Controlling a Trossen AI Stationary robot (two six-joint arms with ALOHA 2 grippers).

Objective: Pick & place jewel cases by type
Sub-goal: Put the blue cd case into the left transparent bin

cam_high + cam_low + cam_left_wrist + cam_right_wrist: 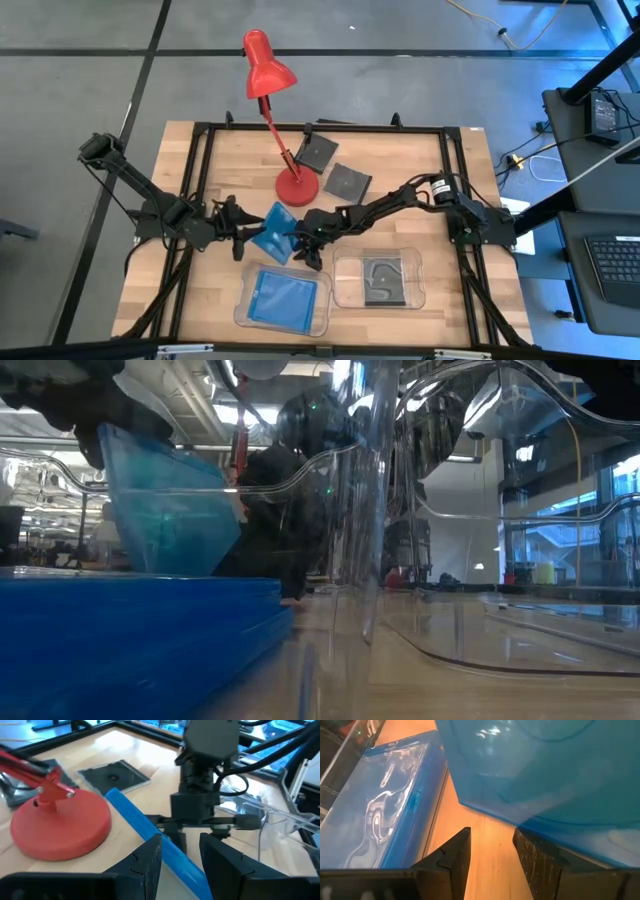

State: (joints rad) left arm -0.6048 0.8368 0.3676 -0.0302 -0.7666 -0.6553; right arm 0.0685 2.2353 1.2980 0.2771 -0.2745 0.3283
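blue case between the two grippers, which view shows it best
The high view: the blue case shows tilted between the left gripper and the right gripper, above the tray. Left wrist shows only its edge, right wrist a close face, low view a slanted side.

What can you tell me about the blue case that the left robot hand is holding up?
The blue case is a thin, flat, square piece of see-through blue plastic. It is lifted off the wooden table and tilted, not lying flat. The left gripper pinches one edge and the right gripper is low beside its face, not holding it. It hangs near the red lamp base, just behind the clear tray that already holds blue cases. In the left wrist view its edge looks like a bright blue strip.
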